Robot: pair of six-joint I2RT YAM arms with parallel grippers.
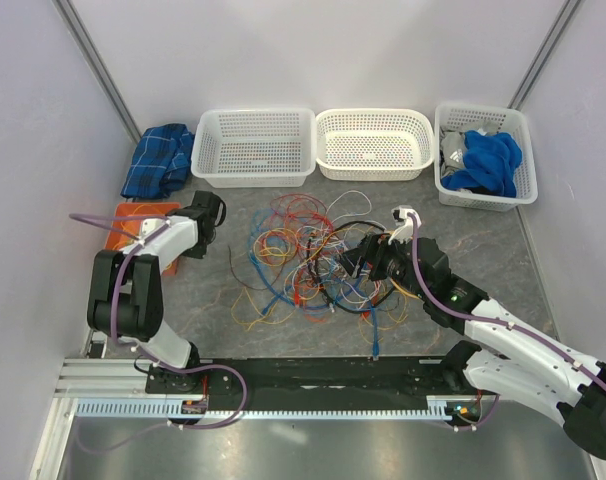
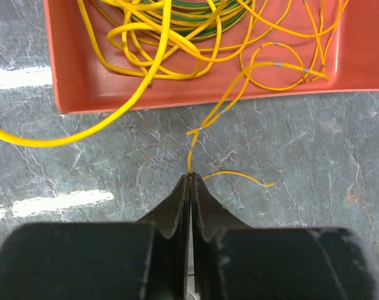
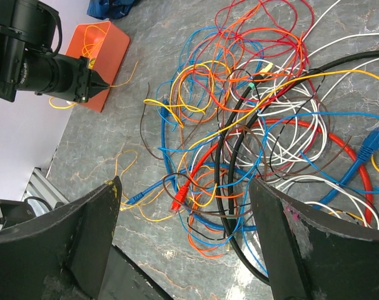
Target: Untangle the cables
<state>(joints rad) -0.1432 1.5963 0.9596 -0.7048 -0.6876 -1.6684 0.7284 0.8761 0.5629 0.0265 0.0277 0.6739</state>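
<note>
The cables [image 1: 323, 255] seem light, limp and easily snagged; take loose ends at the heap's 8 o'clock. Now the left gripper [image 2: 189, 178] pinches a yellow wire [image 2: 192, 147]; the right gripper [image 3: 184, 184] is spread.

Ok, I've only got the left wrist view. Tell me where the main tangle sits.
Observer: The cables lie mid-table, right of the orange tray and the yellow wire your left gripper pinches.
Operator: Now the other arm.
Observer: The right gripper is open above the pile's right side, holding nothing.
Operator: Say what's along the far edge.
Observer: Three white baskets; the rightmost holds blue cloth.
</note>
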